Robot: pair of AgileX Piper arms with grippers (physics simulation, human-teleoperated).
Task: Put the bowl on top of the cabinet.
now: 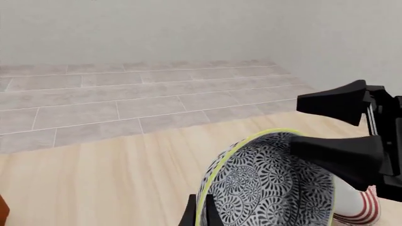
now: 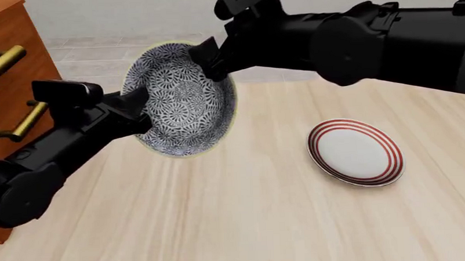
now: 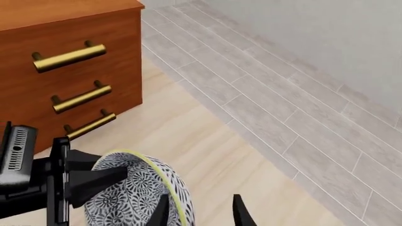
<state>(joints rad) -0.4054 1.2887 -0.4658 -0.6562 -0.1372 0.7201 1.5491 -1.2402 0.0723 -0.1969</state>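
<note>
Fingers of both our grippers pinch the bowl's [image 2: 183, 97] rim, right gripper [image 2: 139, 113] on its near-left edge, left gripper [image 2: 214, 58] on its far-right edge. It hangs tilted, well above the table [image 2: 244, 223]. Beside it, to the left, is the cabinet [image 2: 10, 80], nearer our right arm (its top edge shows in the front view). Only the right wrist view shows three drawer handles. The plate [image 2: 355, 152] lies apart.

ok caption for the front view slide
Both arms hold the bowl on edge above the table, cabinet at left.
</note>
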